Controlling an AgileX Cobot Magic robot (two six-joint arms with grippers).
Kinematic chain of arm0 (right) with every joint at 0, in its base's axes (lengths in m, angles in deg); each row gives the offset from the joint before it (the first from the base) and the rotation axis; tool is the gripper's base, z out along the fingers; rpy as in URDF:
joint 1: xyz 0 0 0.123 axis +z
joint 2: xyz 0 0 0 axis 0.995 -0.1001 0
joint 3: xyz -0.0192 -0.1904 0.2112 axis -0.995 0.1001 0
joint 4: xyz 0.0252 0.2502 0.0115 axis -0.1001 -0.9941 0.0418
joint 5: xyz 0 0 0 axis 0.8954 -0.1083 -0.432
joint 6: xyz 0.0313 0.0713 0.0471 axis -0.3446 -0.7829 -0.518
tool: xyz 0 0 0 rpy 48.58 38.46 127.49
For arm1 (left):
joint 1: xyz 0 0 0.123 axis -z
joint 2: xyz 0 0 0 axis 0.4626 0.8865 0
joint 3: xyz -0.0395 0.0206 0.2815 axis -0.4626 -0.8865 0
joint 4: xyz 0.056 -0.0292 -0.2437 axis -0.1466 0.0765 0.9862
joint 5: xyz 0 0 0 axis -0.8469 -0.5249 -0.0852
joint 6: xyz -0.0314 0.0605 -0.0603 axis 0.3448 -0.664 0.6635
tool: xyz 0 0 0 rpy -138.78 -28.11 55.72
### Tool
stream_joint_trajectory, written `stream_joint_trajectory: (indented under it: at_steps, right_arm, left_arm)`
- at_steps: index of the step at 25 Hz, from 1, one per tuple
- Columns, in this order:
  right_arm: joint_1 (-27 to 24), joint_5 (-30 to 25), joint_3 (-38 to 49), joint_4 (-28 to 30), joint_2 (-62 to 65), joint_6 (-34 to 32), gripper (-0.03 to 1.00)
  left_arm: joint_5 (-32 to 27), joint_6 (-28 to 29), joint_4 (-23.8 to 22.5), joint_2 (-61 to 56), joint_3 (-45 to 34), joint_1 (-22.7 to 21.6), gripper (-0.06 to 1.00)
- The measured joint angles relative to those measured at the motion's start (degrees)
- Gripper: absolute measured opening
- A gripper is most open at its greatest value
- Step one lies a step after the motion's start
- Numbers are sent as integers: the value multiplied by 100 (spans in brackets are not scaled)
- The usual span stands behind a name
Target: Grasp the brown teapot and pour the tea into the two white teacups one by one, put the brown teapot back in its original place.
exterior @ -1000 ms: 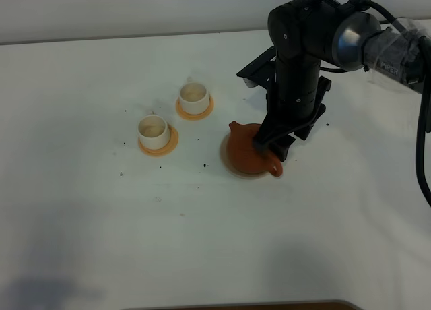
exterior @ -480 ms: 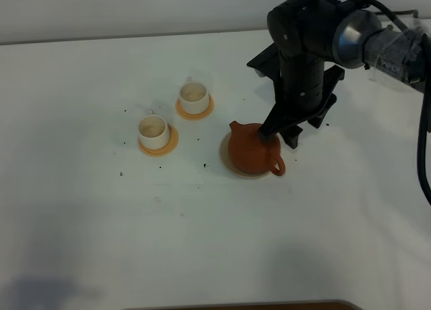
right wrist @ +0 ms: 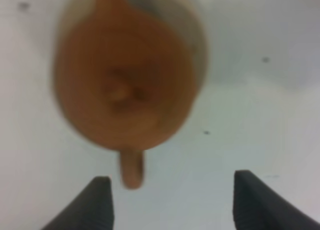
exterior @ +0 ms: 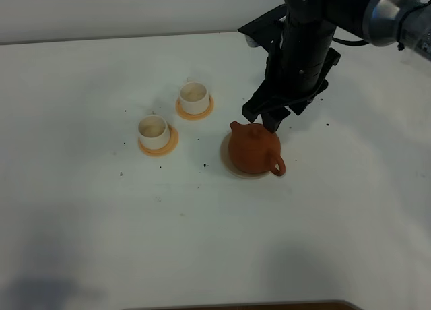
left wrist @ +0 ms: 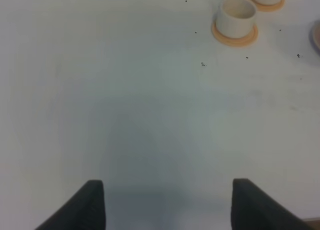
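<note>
Right gripper [exterior: 261, 118] rose off brown teapot [exterior: 253, 148], jaws wide, empty. Teapot sat on saucer [exterior: 226, 163]. Left gripper [left wrist: 167, 205] wide too.

Likely robot lab bench: bare white tabletop [exterior: 101, 222], black robot arm [exterior: 300, 54] above, blank pale wall [exterior: 135, 10] behind.

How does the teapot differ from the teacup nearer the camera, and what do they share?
The teapot is reddish-brown; the teacup is white. The teapot is far larger than the teacup. The teapot is lidded, the teacup open-topped. The teapot sits on a pale saucer, the teacup on an orange coaster. Both stand upright.
</note>
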Motion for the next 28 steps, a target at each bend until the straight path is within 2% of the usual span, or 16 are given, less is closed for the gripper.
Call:
stream_joint_trajectory:
  at_steps: [4,9,16,23,28]
  right_arm:
    - [192,-35,367,118,123,173,54]
    - [582,-34,438,701,99,199,54]
    - [634,-29,438,677,-233,194,52]
    - [634,348,438,691,-408,156,46]
    - [634,374,438,714,-437,123,42]
  left_arm:
    - [0,0,0,0,0,0,57]
    - [-4,0,0,0,0,0,57]
    - [-4,0,0,0,0,0,57]
    - [-4,0,0,0,0,0,57]
    - [-4,0,0,0,0,0,57]
